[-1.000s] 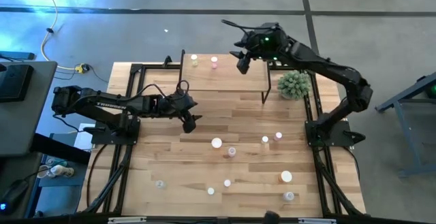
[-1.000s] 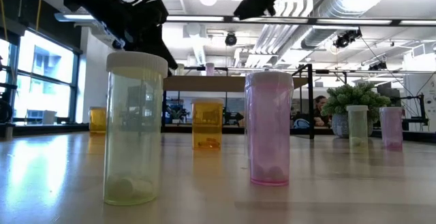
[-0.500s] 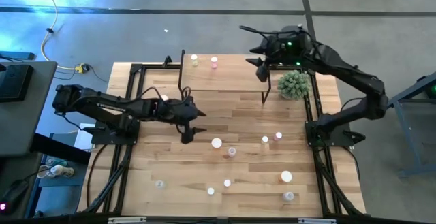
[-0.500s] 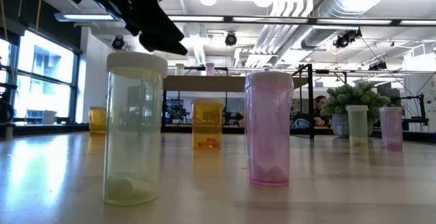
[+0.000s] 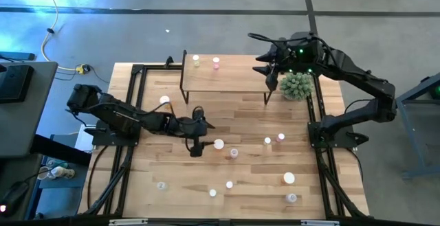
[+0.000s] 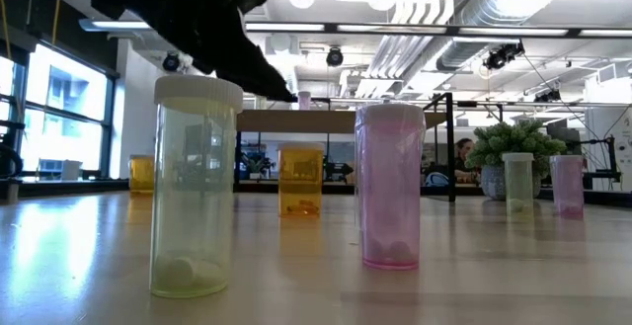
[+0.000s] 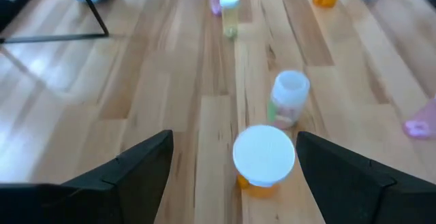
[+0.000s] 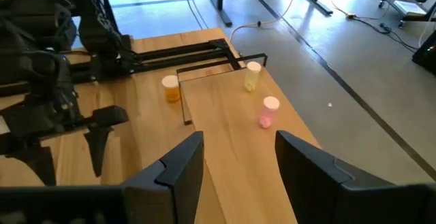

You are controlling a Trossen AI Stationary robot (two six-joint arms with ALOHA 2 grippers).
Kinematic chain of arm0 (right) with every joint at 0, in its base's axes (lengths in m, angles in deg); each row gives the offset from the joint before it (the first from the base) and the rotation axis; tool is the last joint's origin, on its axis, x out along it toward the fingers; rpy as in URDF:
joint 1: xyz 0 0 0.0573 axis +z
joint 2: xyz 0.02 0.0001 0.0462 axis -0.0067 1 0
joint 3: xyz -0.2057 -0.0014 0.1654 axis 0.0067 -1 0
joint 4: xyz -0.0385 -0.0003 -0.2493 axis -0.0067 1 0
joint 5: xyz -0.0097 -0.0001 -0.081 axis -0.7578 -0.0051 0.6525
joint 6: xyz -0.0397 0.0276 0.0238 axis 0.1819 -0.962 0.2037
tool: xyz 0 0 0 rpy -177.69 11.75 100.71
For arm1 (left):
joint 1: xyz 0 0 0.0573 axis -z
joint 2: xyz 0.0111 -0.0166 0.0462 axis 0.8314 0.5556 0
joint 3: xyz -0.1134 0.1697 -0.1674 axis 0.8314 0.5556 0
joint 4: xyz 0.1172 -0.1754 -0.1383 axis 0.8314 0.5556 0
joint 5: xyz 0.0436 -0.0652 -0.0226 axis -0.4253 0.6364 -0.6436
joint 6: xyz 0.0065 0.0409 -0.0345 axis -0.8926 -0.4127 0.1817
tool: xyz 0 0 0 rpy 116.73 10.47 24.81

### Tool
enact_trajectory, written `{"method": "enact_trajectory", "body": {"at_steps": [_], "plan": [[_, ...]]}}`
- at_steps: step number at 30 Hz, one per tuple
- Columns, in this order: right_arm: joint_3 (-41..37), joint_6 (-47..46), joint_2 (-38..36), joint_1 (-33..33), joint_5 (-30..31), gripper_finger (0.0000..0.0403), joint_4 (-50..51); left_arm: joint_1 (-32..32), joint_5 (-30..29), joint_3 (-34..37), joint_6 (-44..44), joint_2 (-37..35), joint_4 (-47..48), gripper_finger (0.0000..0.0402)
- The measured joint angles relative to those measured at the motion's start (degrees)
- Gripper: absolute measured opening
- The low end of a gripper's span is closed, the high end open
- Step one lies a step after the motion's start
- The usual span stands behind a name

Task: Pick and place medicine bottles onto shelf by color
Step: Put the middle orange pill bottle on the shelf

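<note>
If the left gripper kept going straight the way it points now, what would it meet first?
Most likely the orange bottle with the white cap, which sits between the open left gripper's fingers and just ahead; a pale bottle stands beyond it. Depth is uncertain.

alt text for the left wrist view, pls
The left gripper hangs open over the wooden table, its two dark fingers either side of an orange bottle with a white cap. A pale bottle stands just beyond it, with more bottles farther off.
</note>
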Motion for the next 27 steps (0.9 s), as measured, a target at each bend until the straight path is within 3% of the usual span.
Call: {"method": "enact_trajectory", "body": {"at_steps": [12, 27], "plan": [[0.0, 0.0, 0.2, 1.5, 0.0, 0.0173, 1.6, 1.7, -0.4, 0.0, 1.5, 8.7, -6.7, 0.0301], [0.0, 0.0, 0.2, 1.4, 0.0, 0.0173, 1.9, 1.7, -0.6, 0.0, 4.6, 14.1, -11.5, 0.0300]]}}
